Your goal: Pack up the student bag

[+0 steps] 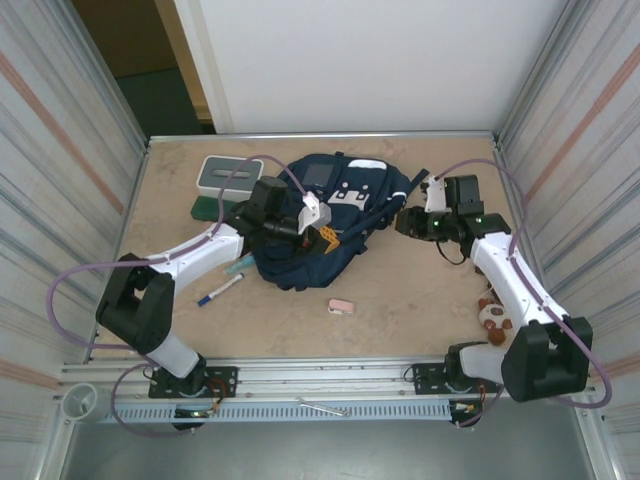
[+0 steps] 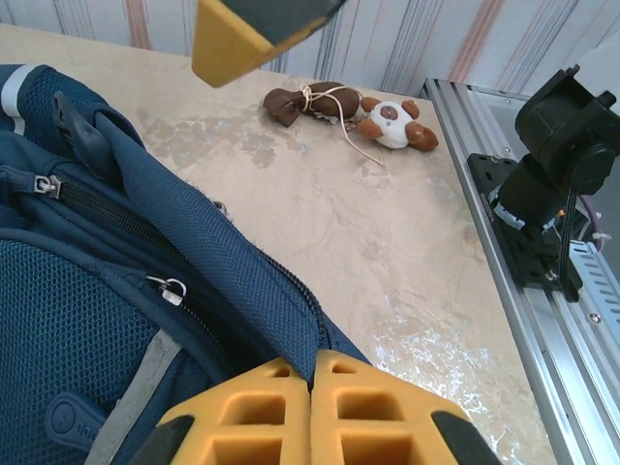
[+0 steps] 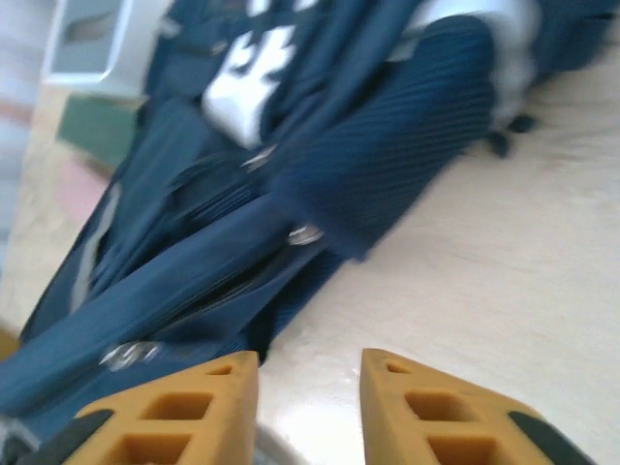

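The navy-blue student bag (image 1: 330,200) lies in the middle of the table, its white and grey patches facing up. My left gripper (image 1: 322,237) rests on the bag's near side. In the left wrist view it (image 2: 312,370) is shut on the bag's (image 2: 107,291) mesh edge beside a zipper. My right gripper (image 1: 405,222) hovers just off the bag's right side. In the right wrist view, which is blurred, it (image 3: 310,376) is open over bare table, with the bag (image 3: 378,165) just beyond its fingertips. A yellow fingertip (image 2: 237,39) of the right gripper shows at the top of the left wrist view.
A grey-and-white box (image 1: 228,175) sits just behind a green pad (image 1: 205,208) at the back left. A marker (image 1: 220,290) and a pink eraser (image 1: 341,307) lie in front of the bag. A plush toy (image 2: 392,121) and a brown pouch (image 2: 310,102) lie by the right arm.
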Action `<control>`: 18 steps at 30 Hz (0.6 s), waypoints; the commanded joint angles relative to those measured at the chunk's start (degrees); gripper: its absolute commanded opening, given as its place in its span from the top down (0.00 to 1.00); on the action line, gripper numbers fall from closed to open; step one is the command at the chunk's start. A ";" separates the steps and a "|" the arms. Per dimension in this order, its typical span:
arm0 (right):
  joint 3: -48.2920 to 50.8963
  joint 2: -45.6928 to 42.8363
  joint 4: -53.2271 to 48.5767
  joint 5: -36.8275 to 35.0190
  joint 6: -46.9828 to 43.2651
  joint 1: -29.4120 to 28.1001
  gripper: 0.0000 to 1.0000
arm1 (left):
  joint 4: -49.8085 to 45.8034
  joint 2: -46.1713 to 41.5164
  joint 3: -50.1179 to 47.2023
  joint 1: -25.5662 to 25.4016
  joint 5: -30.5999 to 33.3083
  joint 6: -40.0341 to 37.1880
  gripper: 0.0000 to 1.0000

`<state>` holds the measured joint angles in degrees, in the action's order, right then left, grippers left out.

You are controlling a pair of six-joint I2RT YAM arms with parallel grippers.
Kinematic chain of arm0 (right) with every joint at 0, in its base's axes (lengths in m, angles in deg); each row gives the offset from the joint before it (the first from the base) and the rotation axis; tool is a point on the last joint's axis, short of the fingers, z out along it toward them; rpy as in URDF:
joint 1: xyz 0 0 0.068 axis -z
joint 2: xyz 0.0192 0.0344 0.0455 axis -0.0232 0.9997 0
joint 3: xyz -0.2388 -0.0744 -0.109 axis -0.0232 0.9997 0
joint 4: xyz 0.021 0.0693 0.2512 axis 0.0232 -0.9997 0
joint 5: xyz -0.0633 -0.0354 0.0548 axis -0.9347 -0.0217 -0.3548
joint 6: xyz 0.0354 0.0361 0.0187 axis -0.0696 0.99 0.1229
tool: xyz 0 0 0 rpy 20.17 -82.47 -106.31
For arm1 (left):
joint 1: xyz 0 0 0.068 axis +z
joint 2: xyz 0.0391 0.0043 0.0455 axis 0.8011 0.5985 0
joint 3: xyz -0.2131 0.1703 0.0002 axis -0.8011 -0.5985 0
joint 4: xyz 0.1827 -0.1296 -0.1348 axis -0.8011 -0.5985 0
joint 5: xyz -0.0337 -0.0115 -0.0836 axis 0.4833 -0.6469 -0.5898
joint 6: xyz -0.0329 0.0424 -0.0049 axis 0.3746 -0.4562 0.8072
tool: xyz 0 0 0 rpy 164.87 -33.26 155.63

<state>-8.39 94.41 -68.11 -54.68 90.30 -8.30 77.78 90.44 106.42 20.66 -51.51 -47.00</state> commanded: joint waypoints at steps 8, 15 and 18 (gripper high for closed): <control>8.88 0.67 17.38 15.62 -7.19 -3.04 0.47 | 6.77 -1.09 2.58 -0.27 -4.95 1.48 1.00; 10.00 6.40 25.97 18.72 -11.22 -4.38 0.45 | 6.95 -1.09 2.54 -0.57 -4.88 1.39 1.00; 10.35 7.27 27.91 19.15 -12.58 -4.65 0.45 | 6.33 -1.09 2.89 -0.64 -4.70 1.12 1.00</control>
<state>1.21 101.12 -45.03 -38.22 81.05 -12.49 79.55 90.61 106.44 20.51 -52.05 -45.97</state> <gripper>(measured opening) 0.548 0.063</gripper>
